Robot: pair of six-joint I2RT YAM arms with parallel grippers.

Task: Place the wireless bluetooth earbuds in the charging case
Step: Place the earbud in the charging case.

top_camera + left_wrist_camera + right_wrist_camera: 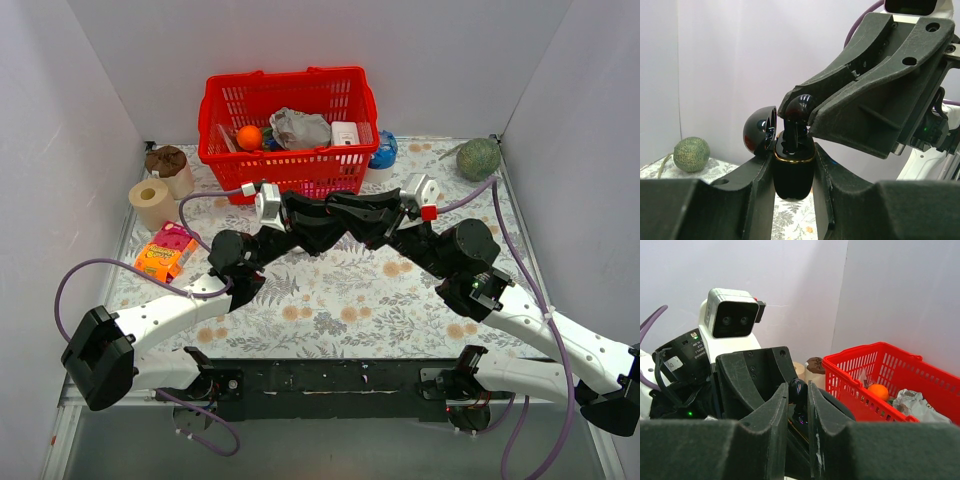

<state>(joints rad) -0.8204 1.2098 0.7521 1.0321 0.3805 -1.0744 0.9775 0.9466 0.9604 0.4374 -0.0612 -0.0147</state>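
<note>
Our left gripper (792, 200) pinches the charging case (792, 172) upright, hinged open. Just above, our right gripper (797, 396) pinches one earbud (799, 106), its stem at the case's mouth. We judge it not yet seated; we see no second one.

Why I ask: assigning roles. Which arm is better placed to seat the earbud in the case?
Right. The right tool grips an earbud just above the open case, stem at the opening, so a short push down should seat it. The left tool is shut on the case, holding it upright.
</note>
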